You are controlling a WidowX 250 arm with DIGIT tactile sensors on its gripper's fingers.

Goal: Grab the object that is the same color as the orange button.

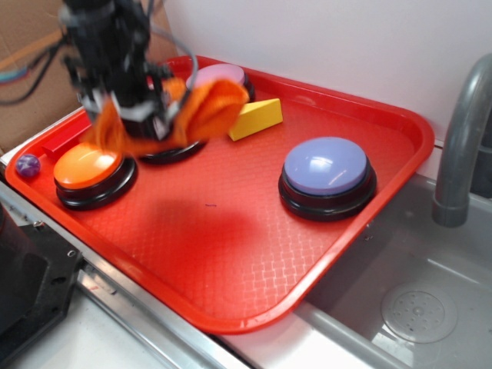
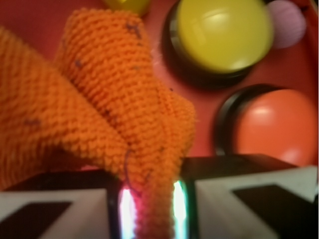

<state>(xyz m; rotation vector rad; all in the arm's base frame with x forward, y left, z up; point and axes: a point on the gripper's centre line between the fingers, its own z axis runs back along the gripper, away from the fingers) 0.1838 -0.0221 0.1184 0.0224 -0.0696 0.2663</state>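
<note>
The gripper point(image 2: 151, 209) is pinching a narrow fold of the cloth point(image 1: 201, 114), which is hanging clear above the tray point(image 1: 231, 261), just right of the orange button point(image 1: 86, 166). Risk: the thin pinch is slipping, or drooping folds are snagging a button.

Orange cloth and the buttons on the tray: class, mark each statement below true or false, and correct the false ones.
1. The hand is shut on the orange cloth. True.
2. The cloth lies flat on the red tray. False: it hangs lifted above the tray in the hand.
3. The orange button sits near the tray's left edge in the exterior view. True.
4. The blue-purple button is covered by the cloth. False: it sits in the open, apart from the cloth.
5. A yellow wedge lies on the tray. True.
6. The purple ball rests on the orange button. False: it sits beside it.
</note>
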